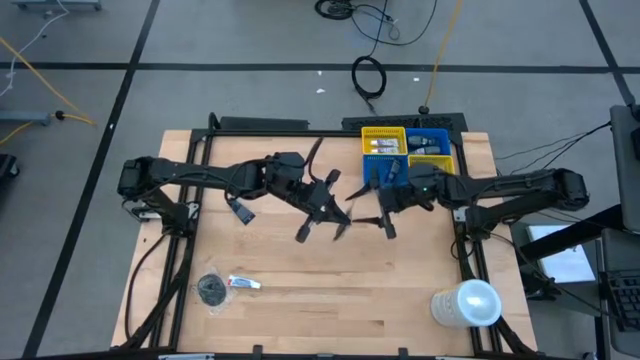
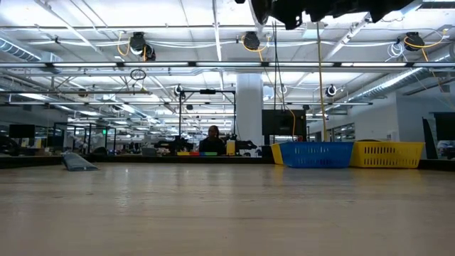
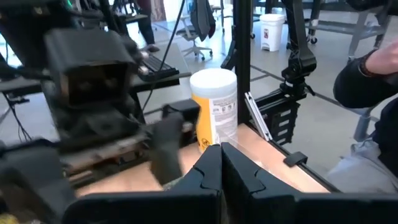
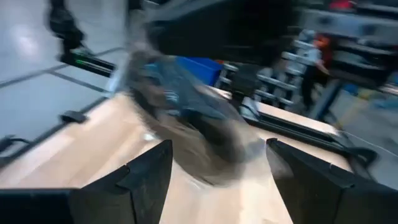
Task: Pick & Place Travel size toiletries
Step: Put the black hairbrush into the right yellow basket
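Observation:
A round dark tin [image 1: 211,289] and a white tube [image 1: 245,283] with a red and blue mark lie on the wooden table [image 1: 300,300] near its front left. More small toiletries lie in the yellow bin [image 1: 383,141] and the blue bin [image 1: 428,140] at the far right. My left gripper [image 1: 338,228] hangs above the table's middle with its fingers together [image 3: 222,168] and a thin clear packet between them. My right gripper [image 1: 372,215] faces it from the right, open and empty [image 4: 219,149]; a blurred dark part of the left arm [image 4: 186,124] shows beyond its fingers.
A big white cylinder [image 1: 468,303] stands at the near right corner and shows in the left wrist view [image 3: 214,102]. The blue bin [image 2: 316,154] and a yellow bin [image 2: 387,154] stand at the far right. A person's arm [image 3: 367,74] shows beyond the table's edge.

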Tool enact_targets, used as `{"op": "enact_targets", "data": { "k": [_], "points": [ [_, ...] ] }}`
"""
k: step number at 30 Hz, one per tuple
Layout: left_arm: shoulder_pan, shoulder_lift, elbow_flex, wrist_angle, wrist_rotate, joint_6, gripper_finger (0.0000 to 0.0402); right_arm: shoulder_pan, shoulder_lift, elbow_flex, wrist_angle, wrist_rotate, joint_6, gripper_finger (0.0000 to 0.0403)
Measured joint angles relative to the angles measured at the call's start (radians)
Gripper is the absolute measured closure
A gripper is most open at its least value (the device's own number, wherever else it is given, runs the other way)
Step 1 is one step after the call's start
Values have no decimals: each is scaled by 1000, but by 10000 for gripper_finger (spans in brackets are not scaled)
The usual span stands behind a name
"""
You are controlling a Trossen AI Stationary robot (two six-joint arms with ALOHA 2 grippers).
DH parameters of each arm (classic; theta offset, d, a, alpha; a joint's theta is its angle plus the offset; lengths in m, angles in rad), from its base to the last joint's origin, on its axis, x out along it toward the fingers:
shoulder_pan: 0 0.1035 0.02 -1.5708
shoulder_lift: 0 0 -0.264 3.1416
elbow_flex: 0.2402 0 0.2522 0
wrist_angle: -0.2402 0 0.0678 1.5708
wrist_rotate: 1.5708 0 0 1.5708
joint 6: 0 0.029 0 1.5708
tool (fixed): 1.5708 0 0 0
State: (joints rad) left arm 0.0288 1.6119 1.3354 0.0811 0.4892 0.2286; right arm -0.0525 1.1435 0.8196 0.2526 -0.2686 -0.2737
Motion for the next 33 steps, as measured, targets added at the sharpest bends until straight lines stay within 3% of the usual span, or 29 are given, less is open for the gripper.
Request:
{"op": "enact_targets", "data": {
  "k": [5,9,12,19,27,33],
  "points": [
    [0,18,0,19,0,-2,402,20,42,0,59,-49,1,151],
    [6,18,0,18,-16,-23,402,22,43,0,61,-49,9,179],
    [6,18,0,12,-19,-28,402,22,43,0,49,-49,25,228],
    [11,18,0,1,-21,-25,401,22,42,0,1,-51,-11,382],
    [12,16,0,-30,-30,-45,380,21,37,0,-47,-34,-24,383],
    [23,-33,-2,-129,-107,-92,342,21,-42,0,-196,114,-28,383]
  ]
}}
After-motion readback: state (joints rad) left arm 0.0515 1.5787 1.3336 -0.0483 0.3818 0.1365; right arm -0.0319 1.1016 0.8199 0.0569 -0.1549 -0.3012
